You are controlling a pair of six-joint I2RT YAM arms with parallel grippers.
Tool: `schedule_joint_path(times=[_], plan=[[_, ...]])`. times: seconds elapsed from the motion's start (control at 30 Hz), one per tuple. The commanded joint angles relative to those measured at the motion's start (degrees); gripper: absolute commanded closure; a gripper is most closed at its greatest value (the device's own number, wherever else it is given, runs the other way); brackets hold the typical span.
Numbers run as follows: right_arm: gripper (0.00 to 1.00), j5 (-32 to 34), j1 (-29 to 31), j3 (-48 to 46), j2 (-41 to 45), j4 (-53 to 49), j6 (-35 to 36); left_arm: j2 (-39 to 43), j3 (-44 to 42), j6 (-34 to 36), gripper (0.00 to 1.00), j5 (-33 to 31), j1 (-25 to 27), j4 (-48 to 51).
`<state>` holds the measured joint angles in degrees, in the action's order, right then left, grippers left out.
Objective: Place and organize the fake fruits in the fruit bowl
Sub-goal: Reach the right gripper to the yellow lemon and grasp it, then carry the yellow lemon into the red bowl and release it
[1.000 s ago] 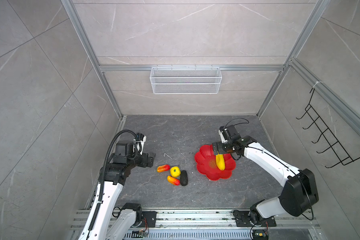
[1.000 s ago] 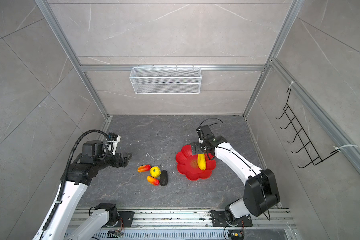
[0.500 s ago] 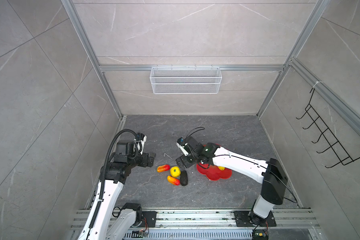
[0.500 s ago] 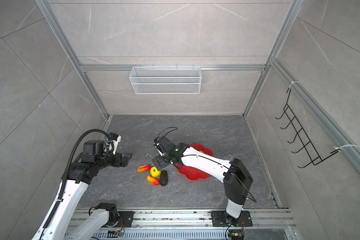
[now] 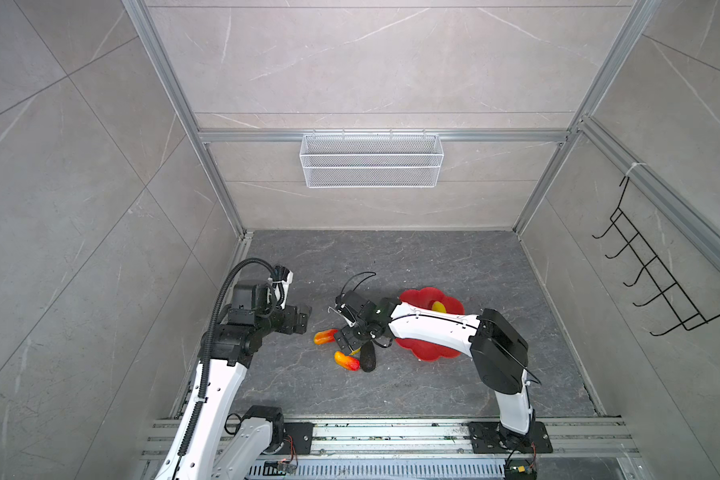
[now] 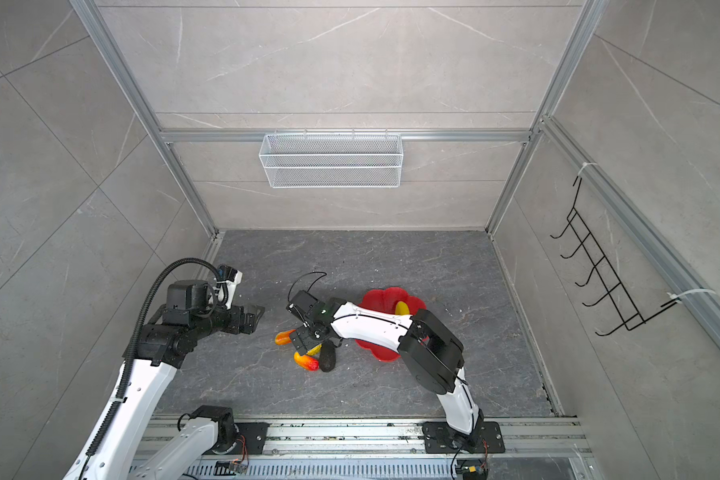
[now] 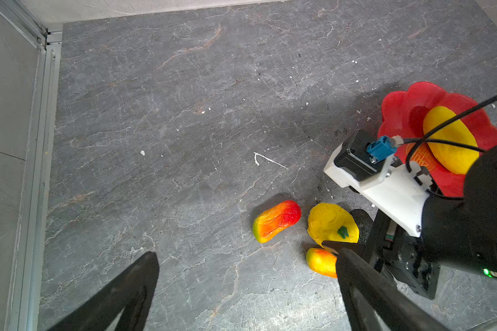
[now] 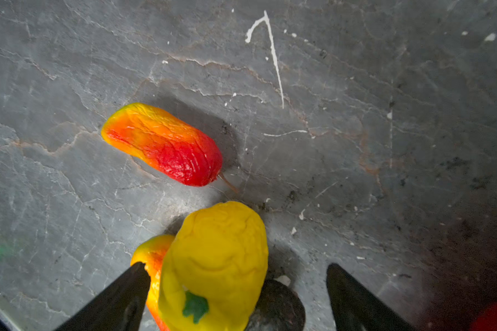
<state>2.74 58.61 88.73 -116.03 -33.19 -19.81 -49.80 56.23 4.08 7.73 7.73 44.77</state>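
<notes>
While the long yellow fruit (image 5: 438, 307) already lies in the red bowl (image 5: 418, 294) right of centre, four more wait on the floor (image 5: 391, 262) beside it. Your right gripper (image 8: 236, 268) straddles the round yellow fruit (image 7: 330, 223), jaws wide, not yet clenched; your left gripper (image 7: 240, 249) hangs spread, empty.

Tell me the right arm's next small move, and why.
Probably lower the right end effector and close on the round yellow fruit: it sits between the open jaws, not yet gripped, and only the long yellow fruit lies in the bowl.
</notes>
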Motion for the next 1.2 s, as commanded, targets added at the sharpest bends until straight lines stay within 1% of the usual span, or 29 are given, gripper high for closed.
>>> schedule_joint_path(times=[0.0, 0.17, 0.23, 0.47, 0.57, 0.67, 0.83, 0.97, 1.1, 1.17], plan=[[0.04, 0.42, 0.37, 1.26, -1.94, 0.8, -1.79, 0.66, 0.43, -0.21, 0.0, 0.18, -0.26, -0.83], [0.12, 0.1, 0.4, 1.62, -3.57, 1.46, -1.98, 0.46, 0.46, -0.2, 0.0, 0.17, -0.26, -0.83], [0.17, 0.03, 0.41, 1.89, -4.07, 1.55, -1.98, 0.45, 0.41, -0.21, 0.0, 0.1, -0.26, -0.85], [0.45, 0.22, 0.39, 2.67, -3.82, 0.87, -1.73, 0.43, 0.37, -0.2, 0.0, 0.1, -0.26, -0.88], [0.49, 1.65, 0.37, 3.21, -2.08, -0.34, -0.97, 0.45, 0.36, -0.21, 0.0, 0.07, -0.25, -0.84], [0.5, 4.07, 0.15, 3.71, 1.4, -1.7, 0.56, 0.47, 0.32, -0.21, 0.0, 0.18, -0.26, -0.87], [0.5, 6.66, -2.83, 1.87, 9.1, -3.75, 2.96, 0.65, 0.32, -0.21, 0.0, 0.14, -0.26, -0.82], [0.51, 9.05, -7.86, -3.84, 16.59, -4.35, 4.14, 0.67, 0.25, -0.21, 0.0, 0.22, -0.26, -0.87], [0.51, 10.17, -15.29, -11.59, 23.2, -4.13, 4.74, 0.54, 0.34, -0.21, 0.0, 0.36, -0.23, -0.83], [0.51, 10.26, -18.39, -14.54, 24.94, -3.63, 5.05, 0.42, 0.36, -0.17, 0.0, 0.36, -0.26, -0.74]])
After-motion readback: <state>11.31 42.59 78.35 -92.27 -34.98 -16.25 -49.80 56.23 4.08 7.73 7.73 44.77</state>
